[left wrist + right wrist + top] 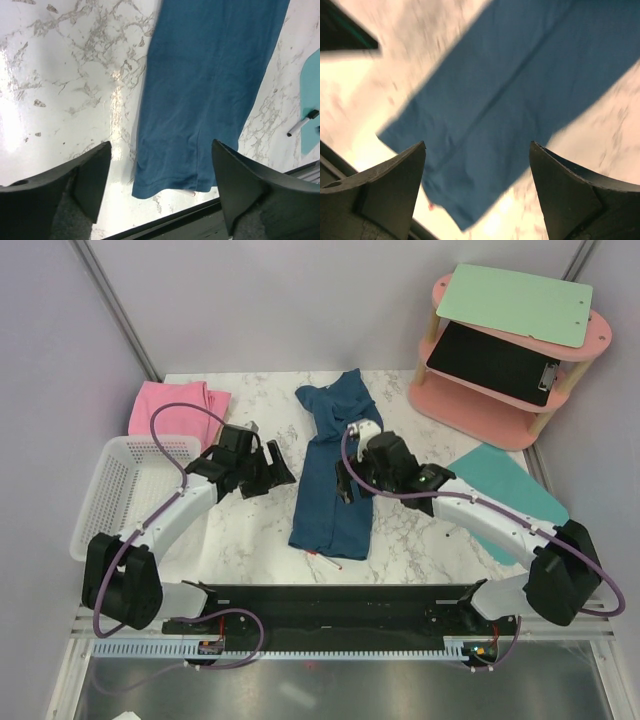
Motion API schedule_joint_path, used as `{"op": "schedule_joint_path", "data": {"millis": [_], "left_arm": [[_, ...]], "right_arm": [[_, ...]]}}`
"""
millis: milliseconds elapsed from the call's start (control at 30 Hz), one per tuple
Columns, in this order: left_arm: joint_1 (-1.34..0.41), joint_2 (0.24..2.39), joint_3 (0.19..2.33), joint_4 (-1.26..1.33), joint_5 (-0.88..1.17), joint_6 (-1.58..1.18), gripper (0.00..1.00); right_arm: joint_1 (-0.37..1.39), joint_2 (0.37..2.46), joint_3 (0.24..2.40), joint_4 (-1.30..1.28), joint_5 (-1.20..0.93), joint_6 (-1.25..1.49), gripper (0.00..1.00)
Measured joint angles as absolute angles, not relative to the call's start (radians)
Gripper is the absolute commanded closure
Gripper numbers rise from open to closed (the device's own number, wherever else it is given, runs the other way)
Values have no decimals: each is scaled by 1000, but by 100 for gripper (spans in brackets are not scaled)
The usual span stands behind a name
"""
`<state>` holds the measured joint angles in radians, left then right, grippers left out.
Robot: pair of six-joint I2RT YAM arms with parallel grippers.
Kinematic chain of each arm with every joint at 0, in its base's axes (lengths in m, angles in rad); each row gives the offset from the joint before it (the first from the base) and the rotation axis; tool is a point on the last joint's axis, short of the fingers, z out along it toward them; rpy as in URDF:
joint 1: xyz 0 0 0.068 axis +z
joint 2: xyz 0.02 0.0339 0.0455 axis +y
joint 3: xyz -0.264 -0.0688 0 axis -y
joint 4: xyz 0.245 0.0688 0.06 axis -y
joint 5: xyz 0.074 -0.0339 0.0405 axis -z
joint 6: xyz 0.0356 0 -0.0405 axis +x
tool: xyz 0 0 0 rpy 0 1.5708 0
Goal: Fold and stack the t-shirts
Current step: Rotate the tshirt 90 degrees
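The dark blue t-shirt lay flat in the middle of the marble desk as a narrow strip. Its long axis ran from the collar at the far side down to the hem at the near edge, leaning slightly to the left toward the hem. The left pincer hung just off the strip's left long edge at about mid-length. Its jaws were spread wide with nothing between them, and its wrist view looked down across the hem end. The right pincer hovered over the right long edge at about the same point along the strip, also spread wide and empty, though its wrist view was blurred. The cloth therefore lay between the two arms, running lengthwise across both. The right arm was above it and the left arm beside it, and neither was clearly nearer to either end. Judging from this, the next fold would go across the long axis, so each pincer would have to travel along the strip to reach a corner. The pink t-shirt sat folded at the far left corner behind a white basket, well apart from the blue one and nearer the left arm. A turquoise mat lay to the right. No brand, label or legible writing showed on anything.
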<state>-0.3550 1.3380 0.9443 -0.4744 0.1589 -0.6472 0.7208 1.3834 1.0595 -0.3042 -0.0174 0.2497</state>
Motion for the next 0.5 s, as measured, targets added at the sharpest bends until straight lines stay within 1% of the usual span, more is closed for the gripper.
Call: {"op": "schedule_joint_path", "data": {"millis": [33, 67, 133, 200, 233, 333, 500], "left_arm": [[-354, 1333, 942, -483, 158, -647, 6], [-353, 1332, 941, -492, 158, -648, 2], [-344, 1332, 939, -504, 159, -648, 0], [-322, 1333, 935, -518, 169, -648, 0], [-312, 1336, 934, -522, 174, -648, 0], [-262, 1370, 931, -515, 237, -648, 0], [-206, 1433, 897, -496, 319, -648, 0]], "right_arm": [[739, 1374, 1016, -331, -10, 250, 13], [756, 1369, 986, -354, -6, 250, 13], [815, 1351, 917, -404, 15, 259, 15], [884, 1319, 863, -444, 34, 275, 18], [907, 1306, 849, -454, 41, 281, 22], [995, 1271, 824, -463, 66, 313, 24], [1081, 1269, 807, -439, 85, 356, 27]]}}
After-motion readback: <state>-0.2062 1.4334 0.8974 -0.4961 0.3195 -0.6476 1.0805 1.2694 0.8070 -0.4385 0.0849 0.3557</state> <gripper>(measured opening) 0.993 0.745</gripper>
